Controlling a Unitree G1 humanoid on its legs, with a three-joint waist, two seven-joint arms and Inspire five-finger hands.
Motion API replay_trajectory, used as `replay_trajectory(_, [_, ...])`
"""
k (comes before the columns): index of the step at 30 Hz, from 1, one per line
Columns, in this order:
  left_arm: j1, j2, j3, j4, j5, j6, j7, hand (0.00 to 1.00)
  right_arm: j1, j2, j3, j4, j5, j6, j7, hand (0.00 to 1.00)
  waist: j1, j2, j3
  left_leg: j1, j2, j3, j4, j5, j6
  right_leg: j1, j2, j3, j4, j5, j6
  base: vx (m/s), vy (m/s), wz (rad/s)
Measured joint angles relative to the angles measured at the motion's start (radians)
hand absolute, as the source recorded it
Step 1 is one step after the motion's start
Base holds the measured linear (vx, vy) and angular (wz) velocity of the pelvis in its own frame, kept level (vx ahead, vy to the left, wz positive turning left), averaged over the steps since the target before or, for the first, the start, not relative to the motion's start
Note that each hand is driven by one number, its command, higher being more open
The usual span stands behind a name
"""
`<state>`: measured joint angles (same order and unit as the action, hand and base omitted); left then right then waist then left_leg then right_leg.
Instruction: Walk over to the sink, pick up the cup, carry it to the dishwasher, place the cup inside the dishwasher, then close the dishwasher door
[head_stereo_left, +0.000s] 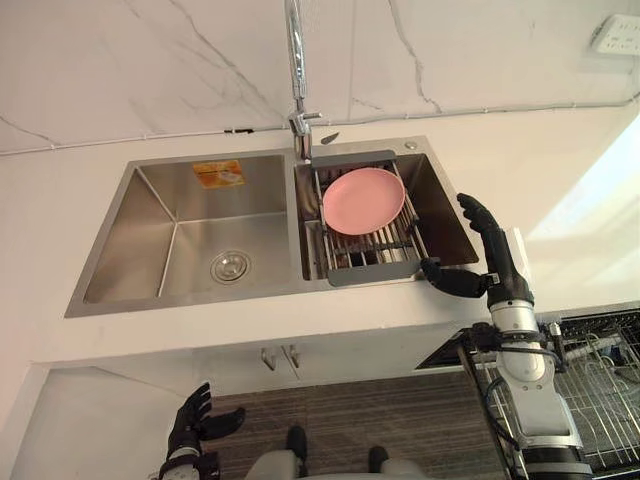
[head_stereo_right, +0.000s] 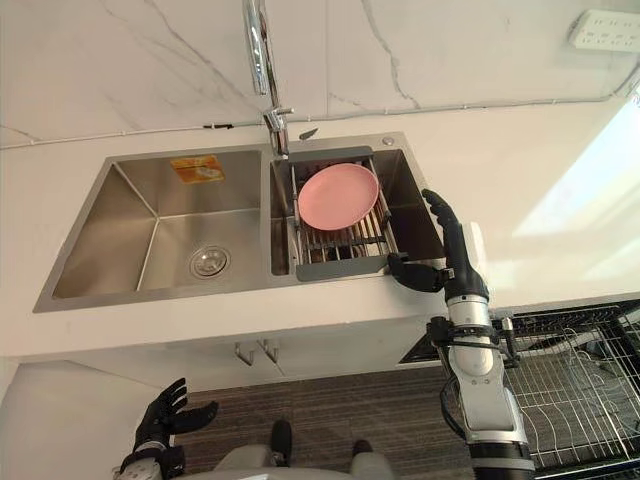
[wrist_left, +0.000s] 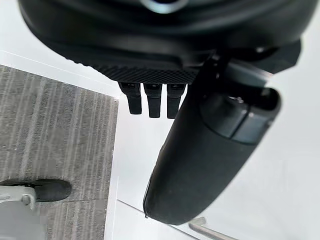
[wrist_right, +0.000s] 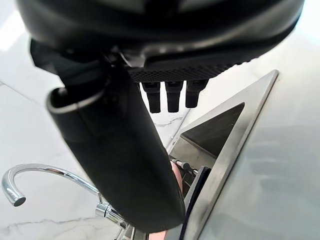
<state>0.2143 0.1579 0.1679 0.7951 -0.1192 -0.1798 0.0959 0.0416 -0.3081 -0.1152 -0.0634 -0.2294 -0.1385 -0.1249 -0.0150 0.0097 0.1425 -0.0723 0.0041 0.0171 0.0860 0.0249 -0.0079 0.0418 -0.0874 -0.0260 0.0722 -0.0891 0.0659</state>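
No cup shows on the white counter (head_stereo_left: 560, 170) beside the right hand (head_stereo_left: 497, 262), whose fingers are straight, thumb spread, over the right rim of the steel sink (head_stereo_left: 180, 215), holding nothing. The left hand (head_stereo_left: 188, 432) hangs with fingers relaxed, empty, above striped floor (head_stereo_left: 380, 410); a pink plate (head_stereo_left: 363, 200) lies on the rack (head_stereo_left: 372, 268) in the sink.

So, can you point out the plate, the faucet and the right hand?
plate (head_stereo_left: 363, 200): left eye view, its centre.
faucet (head_stereo_left: 296, 60): left eye view, its upright pipe.
right hand (head_stereo_left: 497, 262): left eye view, its palm.
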Motion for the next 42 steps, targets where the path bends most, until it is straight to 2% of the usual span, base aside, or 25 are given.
replay_trajectory(14, [0.038, -0.009, 0.005, 0.043, -0.008, 0.018, -0.015, 0.9, -0.007, -0.04, -0.022, 0.006, -0.124, 0.016, -0.035, 0.9, 0.025, -0.009, 0.001, 0.033, -0.01, -0.028, -0.065, 0.033, -0.006, 0.012, -0.007, -0.024, -0.004, -0.006, 0.009, -0.03, -0.006, 0.05])
replay_trajectory(30, [0.038, -0.009, 0.0, 0.046, -0.01, 0.017, -0.029, 0.9, -0.229, -0.172, 0.105, 0.197, -0.241, 0.019, -0.036, 0.9, 0.038, -0.041, 0.014, 0.006, -0.018, -0.039, -0.072, 0.04, 0.005, -0.009, -0.008, -0.034, -0.007, -0.002, 0.006, 0.02, -0.002, 0.01])
replay_trajectory(38, [0.037, -0.015, -0.014, 0.045, -0.011, 0.016, -0.029, 0.9, -0.32, -0.209, 0.159, 0.277, -0.352, 0.027, -0.048, 0.9, 0.052, -0.045, 0.023, -0.026, -0.026, -0.055, -0.046, 0.037, 0.009, -0.024, -0.018, -0.052, -0.001, -0.004, 0.009, -0.02, 0.011, 0.07])
replay_trajectory(42, [0.032, -0.021, -0.021, 0.044, -0.018, 0.011, -0.029, 0.9, -0.384, -0.211, 0.178, 0.33, -0.407, 0.042, -0.059, 0.9, 0.057, -0.047, 0.061, -0.035, -0.027, -0.063, -0.037, 0.036, 0.01, -0.027, -0.019, -0.059, 0.003, -0.004, 0.009, -0.02, 0.003, 0.06])
